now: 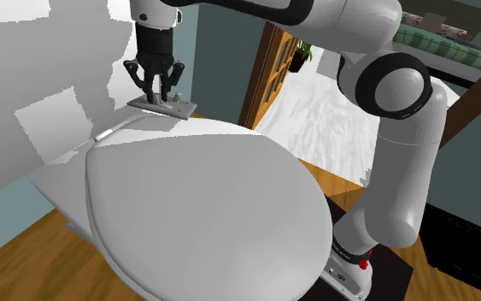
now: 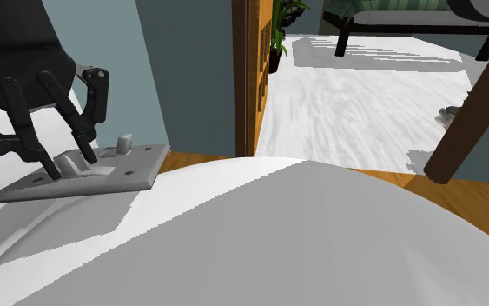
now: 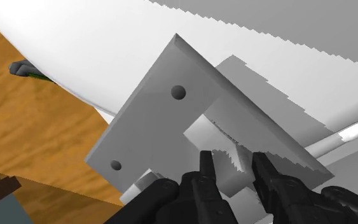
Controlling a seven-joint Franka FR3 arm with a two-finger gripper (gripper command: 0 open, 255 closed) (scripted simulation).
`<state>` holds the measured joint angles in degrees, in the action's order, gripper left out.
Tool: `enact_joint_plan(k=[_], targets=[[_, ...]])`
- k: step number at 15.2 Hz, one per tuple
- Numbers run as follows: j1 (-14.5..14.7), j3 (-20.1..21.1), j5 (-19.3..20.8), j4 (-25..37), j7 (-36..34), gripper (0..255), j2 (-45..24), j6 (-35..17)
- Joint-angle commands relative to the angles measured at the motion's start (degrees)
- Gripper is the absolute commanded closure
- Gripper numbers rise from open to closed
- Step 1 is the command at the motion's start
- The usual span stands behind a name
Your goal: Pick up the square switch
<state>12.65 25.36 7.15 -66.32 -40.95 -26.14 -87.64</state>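
The square switch (image 1: 177, 107) is a flat grey plate with screw holes, lying on the back of a big white rounded surface. In the second exterior view the plate (image 2: 138, 165) has a small grey toggle (image 2: 125, 142) standing up near its far edge. My black gripper (image 1: 159, 97) comes down onto it from above. Its fingers (image 2: 53, 169) are closed on a raised light part in the plate's middle. In the wrist view the switch (image 3: 152, 121) lies right in front of my gripper (image 3: 234, 168), whose fingertips pinch the pale raised piece between them.
The white rounded surface (image 1: 213, 205) looks like a toilet lid and takes up the foreground. A wooden door (image 1: 268, 77) stands open behind it, with a potted plant (image 1: 301, 53) and a green sofa (image 1: 443, 43) beyond. The floor (image 3: 37, 140) is wood.
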Motion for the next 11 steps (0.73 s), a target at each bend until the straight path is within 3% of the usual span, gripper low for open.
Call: enact_joint_plan(k=[1, 9, 11], targets=[[0.4, 0.0, 0.2, 2.5, 0.0, 255, -0.5, 1.9], [3.4, -0.3, 1.9, 16.1, -0.3, 255, -4.9, 11.1], [3.4, -0.3, 1.9, 16.5, -0.3, 255, -5.1, 11.3]])
